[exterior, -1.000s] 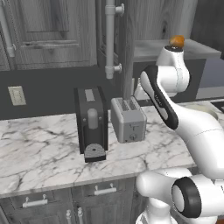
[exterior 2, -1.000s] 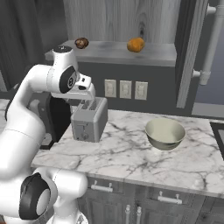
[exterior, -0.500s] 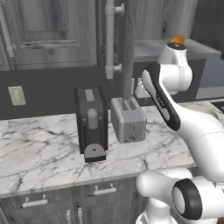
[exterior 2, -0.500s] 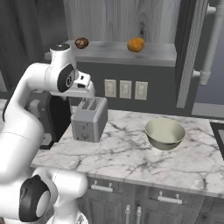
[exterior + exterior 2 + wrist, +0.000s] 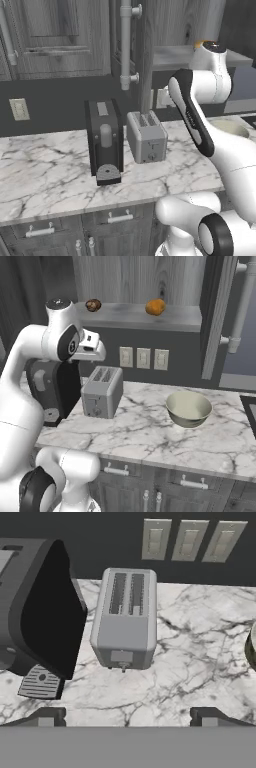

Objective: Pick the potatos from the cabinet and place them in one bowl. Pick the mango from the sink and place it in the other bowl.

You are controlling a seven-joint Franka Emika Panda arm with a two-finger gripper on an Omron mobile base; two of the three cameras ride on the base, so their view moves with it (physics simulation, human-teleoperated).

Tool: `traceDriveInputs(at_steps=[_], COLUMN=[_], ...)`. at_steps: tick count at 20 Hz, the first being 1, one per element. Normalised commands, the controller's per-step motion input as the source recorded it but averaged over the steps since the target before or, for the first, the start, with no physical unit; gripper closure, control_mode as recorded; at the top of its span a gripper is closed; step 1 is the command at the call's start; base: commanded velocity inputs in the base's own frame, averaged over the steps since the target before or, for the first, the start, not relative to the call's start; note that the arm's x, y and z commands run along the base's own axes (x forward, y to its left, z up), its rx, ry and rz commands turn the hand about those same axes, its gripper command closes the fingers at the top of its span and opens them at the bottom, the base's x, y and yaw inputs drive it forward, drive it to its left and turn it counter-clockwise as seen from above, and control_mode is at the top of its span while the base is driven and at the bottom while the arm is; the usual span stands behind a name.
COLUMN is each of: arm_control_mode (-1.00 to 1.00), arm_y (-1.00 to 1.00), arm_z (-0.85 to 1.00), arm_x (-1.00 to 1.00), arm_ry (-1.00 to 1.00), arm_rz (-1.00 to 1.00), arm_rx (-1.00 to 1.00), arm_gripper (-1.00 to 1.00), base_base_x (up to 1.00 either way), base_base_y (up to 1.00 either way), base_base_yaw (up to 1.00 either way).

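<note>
Marble counter [image 5: 150,431] holds toaster [image 5: 102,391], coffee machine [image 5: 104,141] (dark) beneath seemingly spread, empty gripper [image 5: 125,716].

two potatos [image 5: 93,305] [image 5: 155,307] apart on the cabinet [image 5: 150,318] shelf; pale bowl [image 5: 188,408] upright on counter

A silver two-slot toaster [image 5: 125,619] stands upright on the white marble tabletop [image 5: 150,431], its lever face turned toward the front edge. Just beside it stands a taller black coffee machine [image 5: 103,140] with a round drip grate [image 5: 41,682] at its foot; the two are close but apart. Three pale wall outlets [image 5: 143,358] sit in a row on the dark backsplash behind the toaster. Below the tabletop run grey drawers with silver handles [image 5: 120,217].
</note>
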Motion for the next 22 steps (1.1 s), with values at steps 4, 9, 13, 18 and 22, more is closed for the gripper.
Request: traceDriveInputs(at_steps=[4, 9, 13, 18, 22], arm_control_mode=[-1.00, -1.00, -1.00, -1.00, -1.00], arm_y=[-0.12, -0.15, -0.24, -0.26, -0.23], arm_z=[0.36, 0.22, 0.10, 0.08, 0.27], arm_x=[-0.17, -0.01, 0.00, 0.00, 0.00], arm_ry=[-0.14, -0.11, -0.05, -0.05, -0.07], arm_rz=[0.00, 0.00, 0.00, 0.00, 0.00], arm_rx=[0.00, 0.00, 0.00, -0.03, -0.03], arm_gripper=[-1.00, -1.00, -1.00, -1.00, -1.00], base_base_x=[0.00, 0.00, 0.00, 0.00, 0.00], base_base_y=[0.00, 0.00, 0.00, 0.00, 0.00], base_base_yaw=[0.00, 0.00, 0.00, 0.00, 0.00])
